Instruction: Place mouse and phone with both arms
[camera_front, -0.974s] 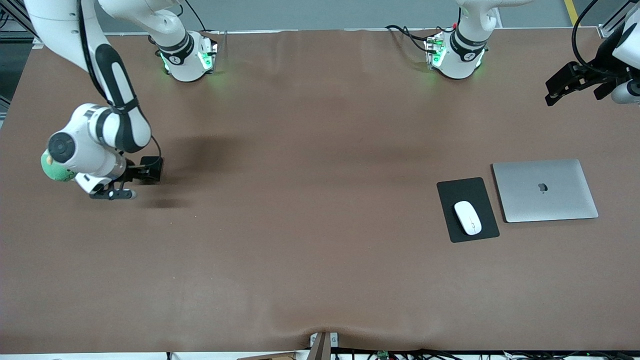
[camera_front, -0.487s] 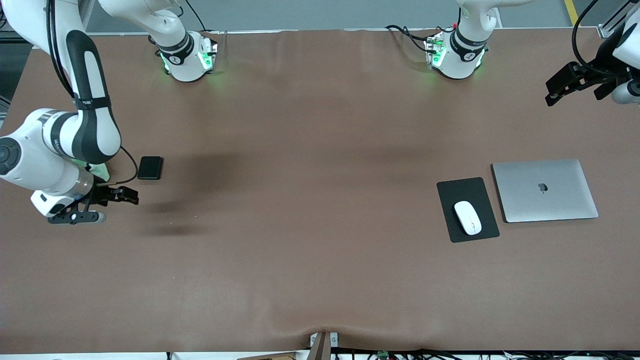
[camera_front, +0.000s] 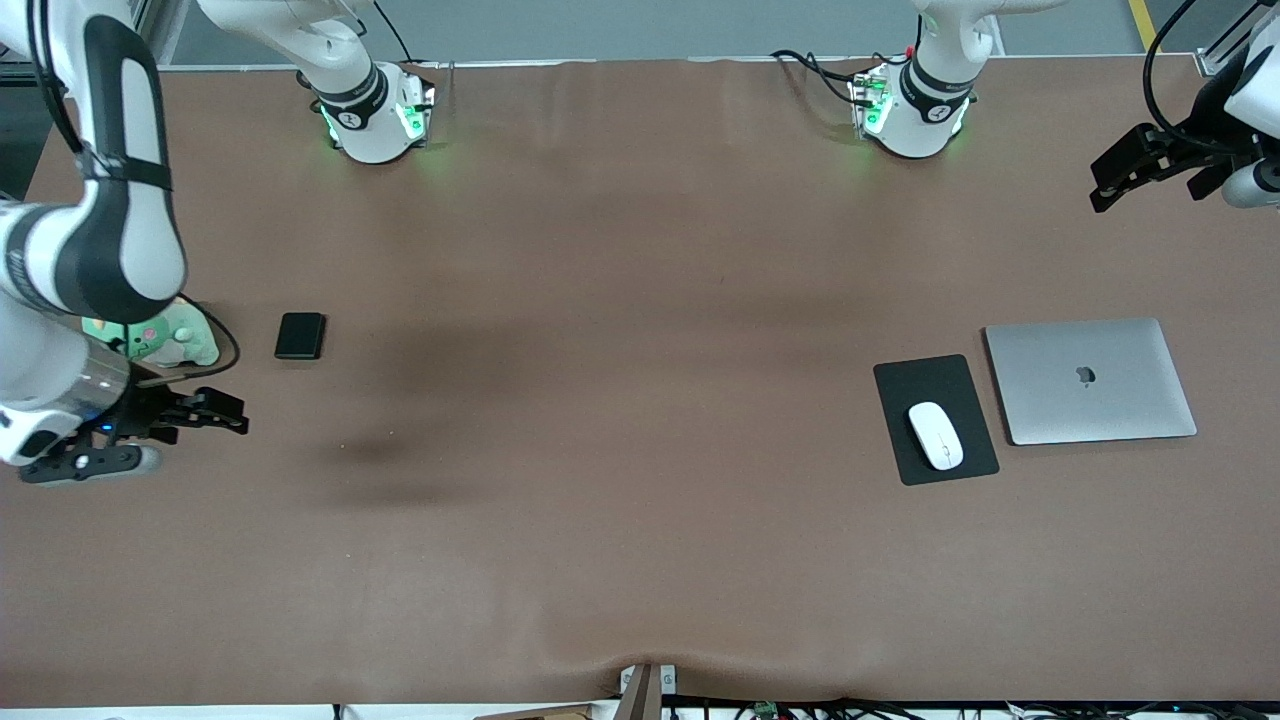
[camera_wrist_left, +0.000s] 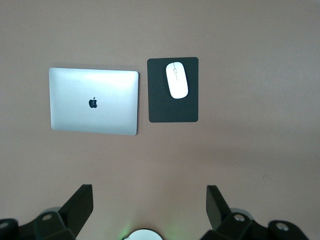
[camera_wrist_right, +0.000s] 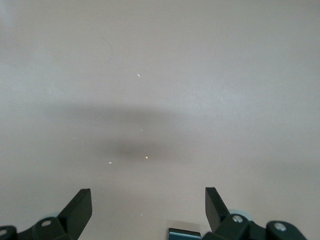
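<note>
The black phone (camera_front: 300, 335) lies flat on the brown table toward the right arm's end; its edge shows in the right wrist view (camera_wrist_right: 185, 233). My right gripper (camera_front: 225, 415) is open and empty over bare table beside the phone, apart from it; it also shows in the right wrist view (camera_wrist_right: 147, 200). The white mouse (camera_front: 935, 435) rests on a black mouse pad (camera_front: 925, 380) toward the left arm's end, and shows in the left wrist view (camera_wrist_left: 177, 80). My left gripper (camera_front: 1110, 180) waits, open and empty, high over the table's end (camera_wrist_left: 148, 197).
A closed silver laptop (camera_front: 1090, 380) lies beside the mouse pad, also in the left wrist view (camera_wrist_left: 94, 101). A green plush toy (camera_front: 175, 340) sits beside the phone, partly hidden by the right arm. The arm bases (camera_front: 375, 110) stand along the table's back edge.
My right gripper was at the phone, then drew away from it toward the table's end and rose. The phone stays on the table. The left arm has not moved.
</note>
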